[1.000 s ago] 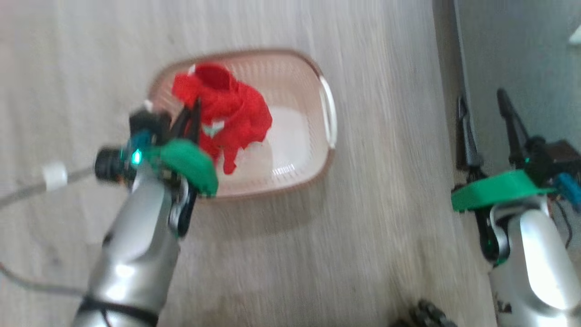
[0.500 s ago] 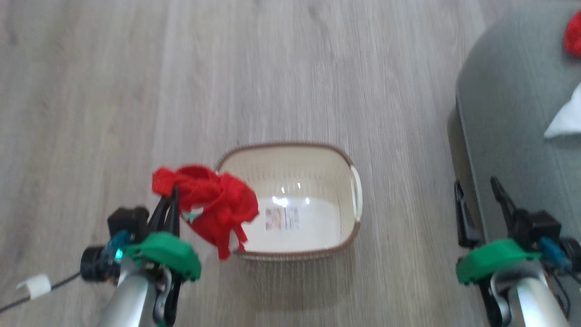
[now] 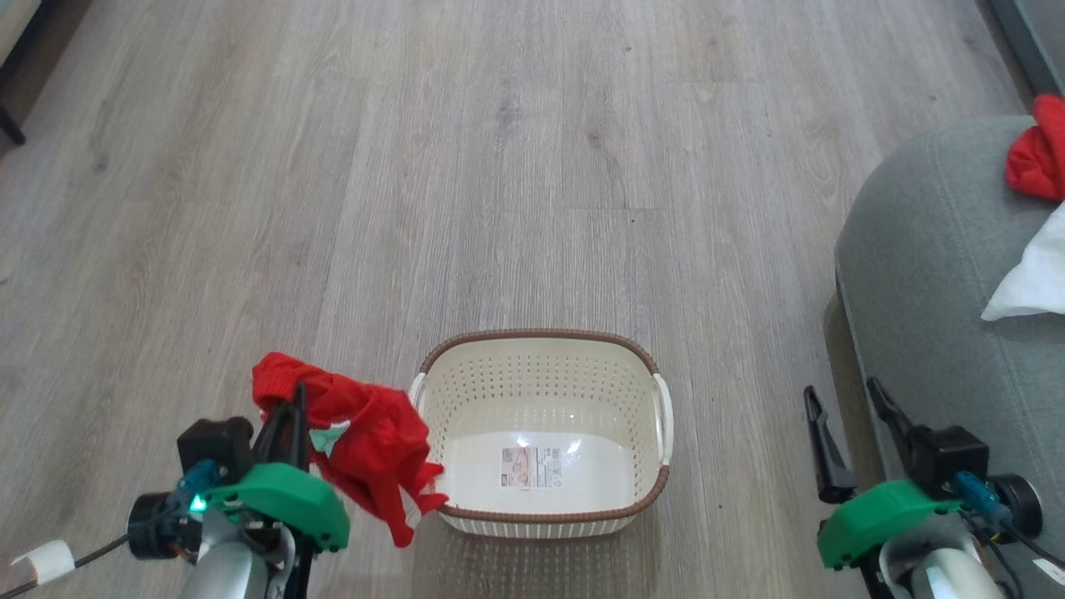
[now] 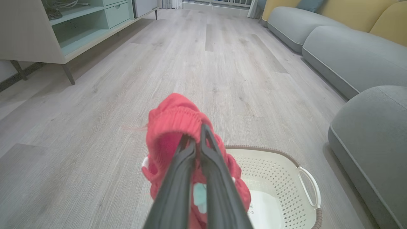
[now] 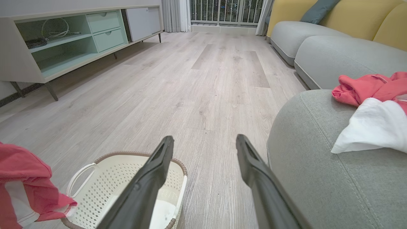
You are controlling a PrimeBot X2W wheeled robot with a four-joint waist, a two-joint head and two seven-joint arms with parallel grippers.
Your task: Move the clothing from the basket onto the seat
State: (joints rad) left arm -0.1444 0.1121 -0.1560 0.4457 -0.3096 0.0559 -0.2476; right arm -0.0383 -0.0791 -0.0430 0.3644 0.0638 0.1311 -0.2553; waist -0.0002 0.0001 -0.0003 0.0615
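Hanging from the left gripper (image 3: 287, 406), whose fingers are pinched together on its knitted edge, a red garment (image 3: 366, 441) droops above the floor (image 3: 532, 166) at the basket's (image 3: 541, 337) left rim, with its lower folds overlapping the near-left corner. The right gripper (image 3: 842, 389) hovers spread wide, holding nothing, beside the seat's (image 3: 923, 249) left edge. Another red garment (image 3: 1036, 154) and a white cloth (image 3: 1032, 279) lie on the seat.

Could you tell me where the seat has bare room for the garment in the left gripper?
The seat is bare across its rounded near part, from the edge facing the basket up to the white cloth. Beyond that it is crowded: the cloth and a red garment lie touching.
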